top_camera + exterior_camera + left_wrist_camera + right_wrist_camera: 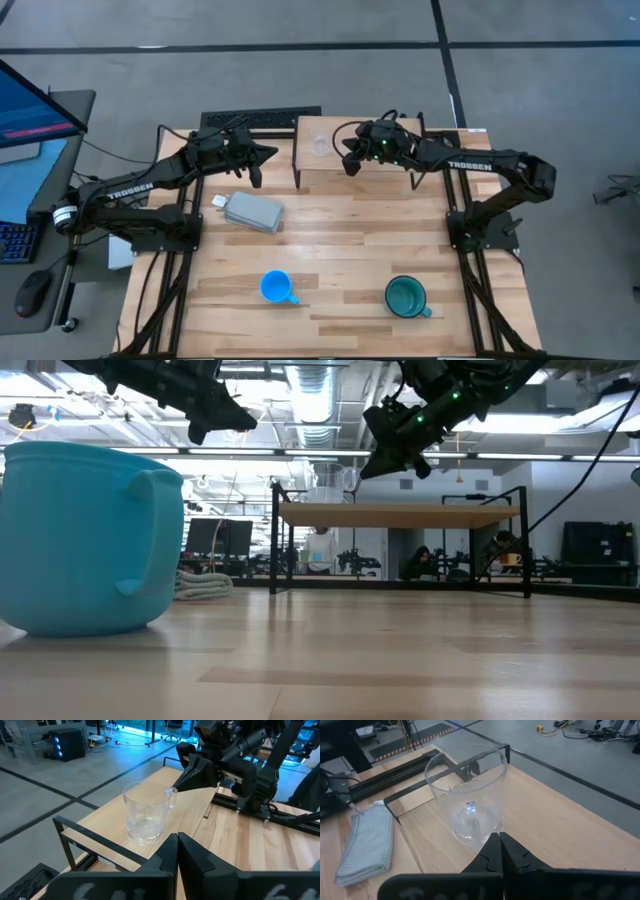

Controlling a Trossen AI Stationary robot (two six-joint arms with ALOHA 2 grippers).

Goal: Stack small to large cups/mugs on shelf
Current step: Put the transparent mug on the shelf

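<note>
The tiny clear glass cup (320, 147) stands upright on its base on the light-wood shelf (370, 175), near the shelf's left end; it also shows in the right wrist view (467, 795) and the left wrist view (146, 812). My right gripper (350, 162) is shut and hovers over the shelf just right of the cup, by its handle. My left gripper (270, 155) is shut and empty, in the air left of the shelf. The blue mug (277, 288) and the larger teal mug (406, 296) stand on the tabletop near its front edge. My right gripper's shut fingertips (175, 787) point at the glass cup's handle (171, 796) from the table's right, slanting down. I cannot tell whether they touch it. The cup stands upright on the shelf.
A folded grey cloth (253, 212) lies on the tabletop left of centre, in front of the left gripper. The shelf's black legs (273, 535) stand at its corners. The middle of the plank tabletop (350, 235) lies between shelf and mugs. A monitor (30, 105) stands off the table's left.
</note>
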